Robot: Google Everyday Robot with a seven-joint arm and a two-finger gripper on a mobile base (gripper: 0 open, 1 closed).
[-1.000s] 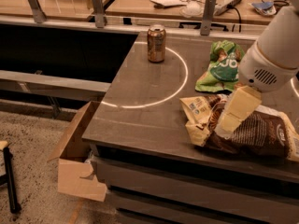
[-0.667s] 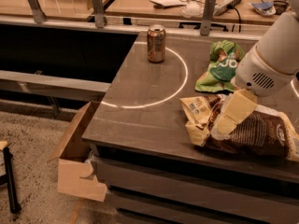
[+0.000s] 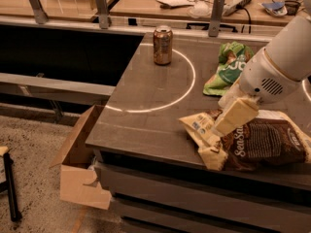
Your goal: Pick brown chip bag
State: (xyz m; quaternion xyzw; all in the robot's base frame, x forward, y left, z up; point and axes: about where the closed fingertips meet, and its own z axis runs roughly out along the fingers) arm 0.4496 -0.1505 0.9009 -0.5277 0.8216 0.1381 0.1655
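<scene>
So on the tabletop (image 3: pixel 146 125), the can (image 3: pixel 163 44) sits close to the far edge, toward the far-left corner. The snack bag (image 3: pixel 228 69) lies to its right, a bit further in. The chip bag (image 3: pixel 262 142) lies along the near edge toward the near-right corner, in front of the snack bag. The end effector (image 3: pixel 234 116) is over the chip bag's left end. A cardboard box (image 3: pixel 80 178) sits on the floor below the left edge.

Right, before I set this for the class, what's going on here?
A robot arm holds its tool low over the cream end of the brown chip bag, which lies flat near the front edge of the dark table. Whether it grips the bag cannot be told. A green snack bag lies behind it, and a drink can stands upright at the back.
</scene>
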